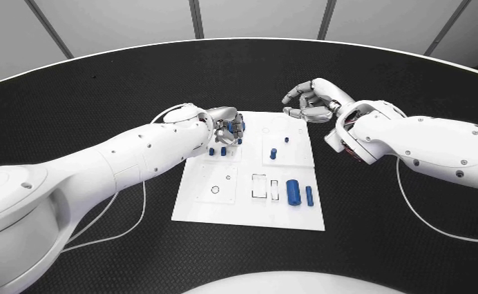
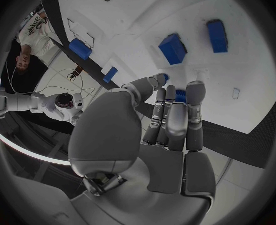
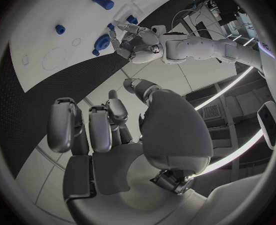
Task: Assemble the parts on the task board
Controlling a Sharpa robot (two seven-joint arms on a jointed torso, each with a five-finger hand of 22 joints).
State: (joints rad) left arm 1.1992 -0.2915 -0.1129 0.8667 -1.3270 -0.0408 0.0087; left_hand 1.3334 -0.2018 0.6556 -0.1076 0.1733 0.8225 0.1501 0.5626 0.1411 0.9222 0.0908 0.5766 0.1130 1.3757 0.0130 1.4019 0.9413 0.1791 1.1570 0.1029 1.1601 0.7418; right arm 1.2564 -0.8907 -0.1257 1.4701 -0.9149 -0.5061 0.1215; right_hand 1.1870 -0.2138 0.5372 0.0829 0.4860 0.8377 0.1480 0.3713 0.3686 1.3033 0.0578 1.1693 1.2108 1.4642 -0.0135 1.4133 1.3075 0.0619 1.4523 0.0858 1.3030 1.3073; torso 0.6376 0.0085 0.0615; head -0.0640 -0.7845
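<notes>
Looks like mid-grasp: left robot hand (image 1: 225,125) part open around a round blue part (image 1: 237,126) on the far left of the board (image 1: 249,206), next move probably closing the fingers on it. Right robot hand (image 1: 311,101) hanging past the board's far edge, curled on nothing. Roughly six other parts on the board, counting the two near-right cylinders (image 1: 293,192).

Matt black table (image 1: 119,239), smooth white task board (image 1: 249,211), glossy blue parts (image 1: 293,192)

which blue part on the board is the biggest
The thick blue cylinder lying near the task board's near right corner, beside a thinner blue rod; the others are small pegs.
</notes>
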